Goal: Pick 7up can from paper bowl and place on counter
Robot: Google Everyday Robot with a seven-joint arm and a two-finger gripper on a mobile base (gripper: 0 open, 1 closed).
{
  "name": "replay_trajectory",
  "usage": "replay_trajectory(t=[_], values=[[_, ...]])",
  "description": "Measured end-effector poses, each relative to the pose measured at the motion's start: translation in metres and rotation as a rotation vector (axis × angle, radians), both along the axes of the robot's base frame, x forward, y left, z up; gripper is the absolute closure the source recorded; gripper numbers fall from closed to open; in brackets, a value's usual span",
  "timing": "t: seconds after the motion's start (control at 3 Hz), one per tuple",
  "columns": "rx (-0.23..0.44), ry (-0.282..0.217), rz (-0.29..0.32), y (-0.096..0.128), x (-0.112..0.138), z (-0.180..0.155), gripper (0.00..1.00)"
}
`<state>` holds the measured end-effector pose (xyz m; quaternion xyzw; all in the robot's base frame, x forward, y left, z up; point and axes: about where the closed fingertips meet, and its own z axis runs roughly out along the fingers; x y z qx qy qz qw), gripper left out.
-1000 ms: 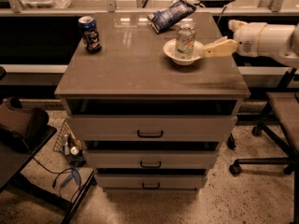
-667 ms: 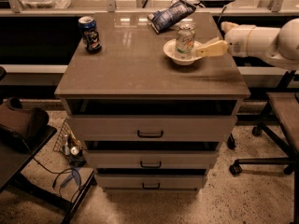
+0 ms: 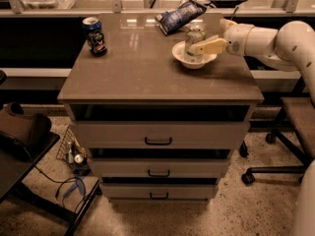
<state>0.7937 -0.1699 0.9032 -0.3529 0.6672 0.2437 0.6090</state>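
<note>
The gripper (image 3: 202,45) is at the can (image 3: 196,34), its tan tip lying across the can's near side about halfway up. It has not closed on the can yet; it is still wide open and only starting to close. The can stands upright in the bowl (image 3: 194,63), which sits on the back right part of the counter (image 3: 147,70). The white arm (image 3: 268,37) reaches in from the right.

The can is probably light and thin-walled, smooth and a little slippery, and it would dent under a hard squeeze. The middle of the body looks like the best place to hold it, well above the rim. The bowl is light too and may lift or slide with the can.

Compared with a second ago, the gripper has moved left, from just right of the bowl to over it. The can, the bowl, the blue can (image 3: 94,35) and the snack bag (image 3: 179,14) have not moved
</note>
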Motion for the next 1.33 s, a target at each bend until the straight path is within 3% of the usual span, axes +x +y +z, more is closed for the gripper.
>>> replay_trajectory(t=[0.33,1.0,1.33], values=[[0.027,-0.016,0.033,0.014,0.002,0.007,0.18],[0.053,0.026,0.087,0.041,-0.018,-0.004,0.8],[0.053,0.025,0.091,0.043,-0.017,-0.004,1.0]])
